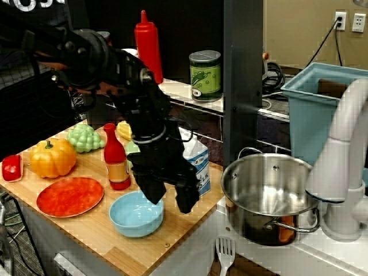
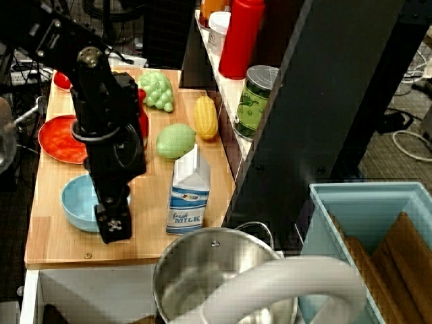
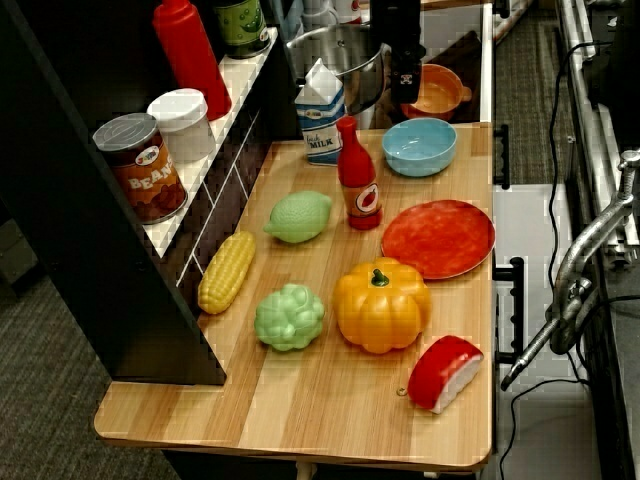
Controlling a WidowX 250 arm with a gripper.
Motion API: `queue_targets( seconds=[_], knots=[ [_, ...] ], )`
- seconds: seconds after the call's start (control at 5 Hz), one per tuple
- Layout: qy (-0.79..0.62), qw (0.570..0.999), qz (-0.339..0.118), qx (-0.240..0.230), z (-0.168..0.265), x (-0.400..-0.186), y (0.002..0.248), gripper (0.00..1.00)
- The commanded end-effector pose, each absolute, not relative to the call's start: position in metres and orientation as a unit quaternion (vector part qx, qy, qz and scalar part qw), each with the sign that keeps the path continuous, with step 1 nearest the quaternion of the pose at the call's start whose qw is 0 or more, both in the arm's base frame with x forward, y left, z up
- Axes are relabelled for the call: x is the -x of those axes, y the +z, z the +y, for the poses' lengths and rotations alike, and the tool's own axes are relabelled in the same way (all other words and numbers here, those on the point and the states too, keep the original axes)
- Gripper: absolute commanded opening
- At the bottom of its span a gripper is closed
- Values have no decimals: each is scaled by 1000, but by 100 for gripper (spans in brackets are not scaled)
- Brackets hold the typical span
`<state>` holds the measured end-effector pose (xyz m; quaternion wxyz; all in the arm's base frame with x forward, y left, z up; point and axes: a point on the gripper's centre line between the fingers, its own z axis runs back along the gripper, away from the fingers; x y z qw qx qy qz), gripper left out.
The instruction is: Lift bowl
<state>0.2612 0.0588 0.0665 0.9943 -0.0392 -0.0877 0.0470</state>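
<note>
Wooden worktop is carrying the bowl; end effector is hovering just above it, fingers spread, gripping nothing.

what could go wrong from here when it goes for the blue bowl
The pincer hangs open near the bowl's rim, not yet gripping, so a thin, smooth rim could slip out when it closes. The milk carton and the red sauce bottle stand close on either side of the arm, so a sideways swing may tip one. The bowl also sits near the wooden board's front edge, so a push could slide it off.
</note>
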Motion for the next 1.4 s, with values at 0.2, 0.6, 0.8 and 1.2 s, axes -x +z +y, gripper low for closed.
queue_targets(
  seconds=[0.2,0.6,0.8,1.2],
  knots=[
    [24,998,-61,9,95,-261,72,100],
    [22,998,-63,5,97,-255,63,100],
    [27,997,-68,8,94,-257,59,100],
    [49,995,-89,0,92,-263,49,100]
  ],
)
